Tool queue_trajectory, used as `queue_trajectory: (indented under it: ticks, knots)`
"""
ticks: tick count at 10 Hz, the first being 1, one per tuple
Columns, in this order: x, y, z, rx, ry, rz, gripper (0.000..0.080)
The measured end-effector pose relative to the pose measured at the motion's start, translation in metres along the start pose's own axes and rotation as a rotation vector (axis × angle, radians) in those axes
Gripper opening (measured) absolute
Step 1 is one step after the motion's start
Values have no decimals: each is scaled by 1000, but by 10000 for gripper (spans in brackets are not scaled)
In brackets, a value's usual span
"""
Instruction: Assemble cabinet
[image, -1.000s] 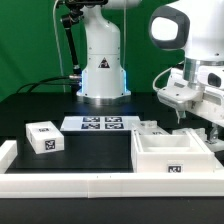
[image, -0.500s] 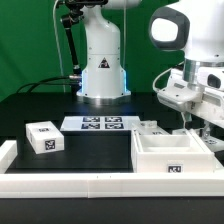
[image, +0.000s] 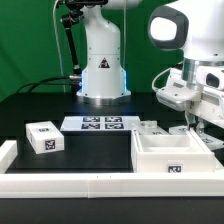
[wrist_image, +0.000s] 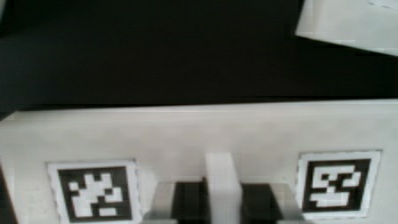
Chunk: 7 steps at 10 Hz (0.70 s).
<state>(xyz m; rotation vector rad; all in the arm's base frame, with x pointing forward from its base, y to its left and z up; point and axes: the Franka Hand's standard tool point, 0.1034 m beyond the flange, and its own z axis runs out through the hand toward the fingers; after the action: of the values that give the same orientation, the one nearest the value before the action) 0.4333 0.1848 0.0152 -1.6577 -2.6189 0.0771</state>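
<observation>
The white cabinet frame (image: 172, 155) lies open side up at the exterior view's front right. A small white tagged block (image: 43, 137) sits at the left. My gripper (image: 196, 124) hangs low just behind the frame's right end. In the wrist view a white cabinet panel (wrist_image: 196, 135) with two tags fills the lower half. My gripper (wrist_image: 219, 205) has its dark fingertips (wrist_image: 185, 203) close together on either side of a thin white rib on that panel. In the exterior view the frame partly hides the panel.
The marker board (image: 100, 123) lies in front of the robot base (image: 102, 75). A long white border rail (image: 70, 186) runs along the front edge. Another small white part (image: 150, 127) sits behind the frame. A white edge (wrist_image: 356, 25) shows beyond the panel.
The gripper has shifted very slightly near the frame's right end. The frame, the block and the other parts have not moved, but the panel at the gripper has shifted slightly.
</observation>
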Motion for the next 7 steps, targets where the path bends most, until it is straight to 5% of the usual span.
queue_trajectory:
  ticks: [3, 7]
  knots:
    - [-1, -1, -1, -1, -1, 8, 67]
    - [-24, -24, -29, -28, -33, 184, 68]
